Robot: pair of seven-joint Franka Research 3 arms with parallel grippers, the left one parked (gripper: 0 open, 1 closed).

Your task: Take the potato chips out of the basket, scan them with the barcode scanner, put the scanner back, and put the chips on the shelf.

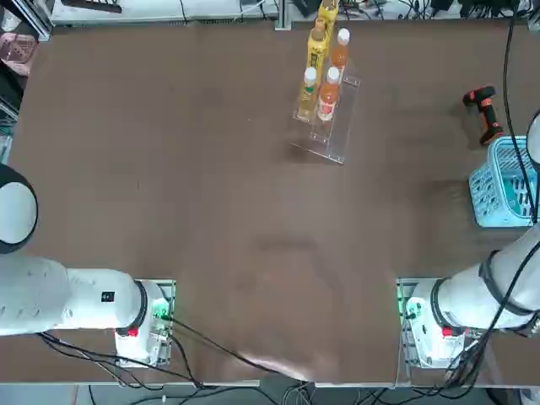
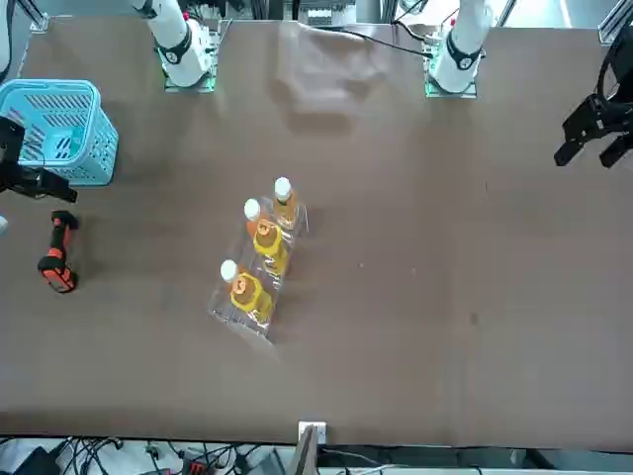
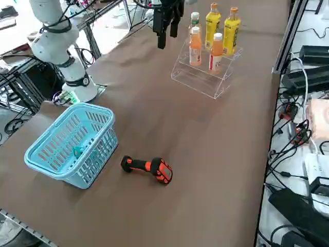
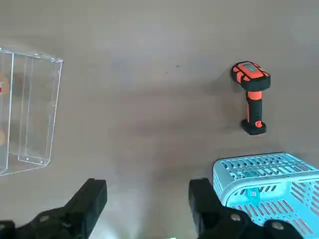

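My right arm raised above table at right edge, near side, forearm angled forward from base. Right gripper (image 4: 147,209) hangs in air, pointing down, fingers (image 4: 92,199) spread wide, nothing between them. Wrist level, not touching anything.

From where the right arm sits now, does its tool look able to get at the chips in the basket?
Probably yes. The right tool is open and empty, above bare table beside the basket. The basket's top is open, nothing covers the teal chips inside, and the scanner lies clear of it.
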